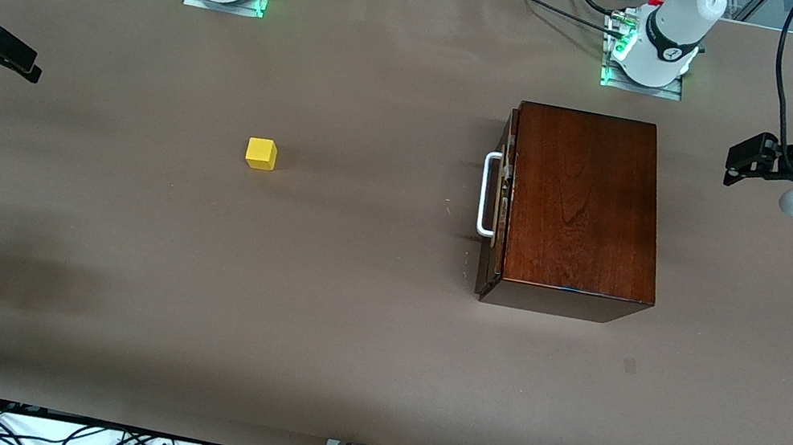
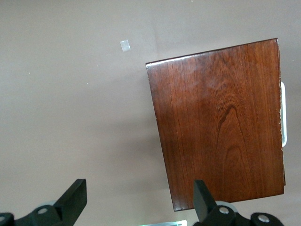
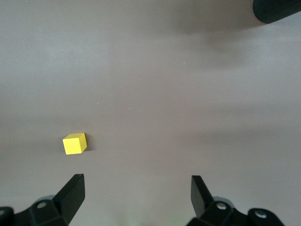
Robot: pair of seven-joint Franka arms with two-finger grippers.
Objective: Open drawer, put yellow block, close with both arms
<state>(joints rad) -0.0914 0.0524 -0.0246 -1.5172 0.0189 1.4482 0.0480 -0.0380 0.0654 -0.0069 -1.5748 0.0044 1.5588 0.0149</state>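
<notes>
- The glossy dark reddish-brown wooden box (image 1: 583, 206) stands on the brown table (image 1: 342, 343), toward the left arm's end.
- Its drawer (image 1: 501, 200) is pushed in, and the white U-shaped handle (image 1: 488, 194) on its front faces the right arm's end of the table.
- The small plain yellow cube (image 1: 261, 154) lies on the bare table in front of the drawer, well apart from the box, toward the right arm's end.
- The left gripper (image 1: 737, 162) hangs in the air at the left arm's end of the table, beside the box. Its black fingers (image 2: 73, 200) stand wide apart and hold nothing.
- The right gripper (image 1: 21, 62) hangs over the right arm's end of the table, well apart from the yellow cube. Its fingers (image 3: 70, 195) are spread wide and grasp nothing; in the right wrist view the cube (image 3: 75, 143) lies on the table, not between them.
</notes>
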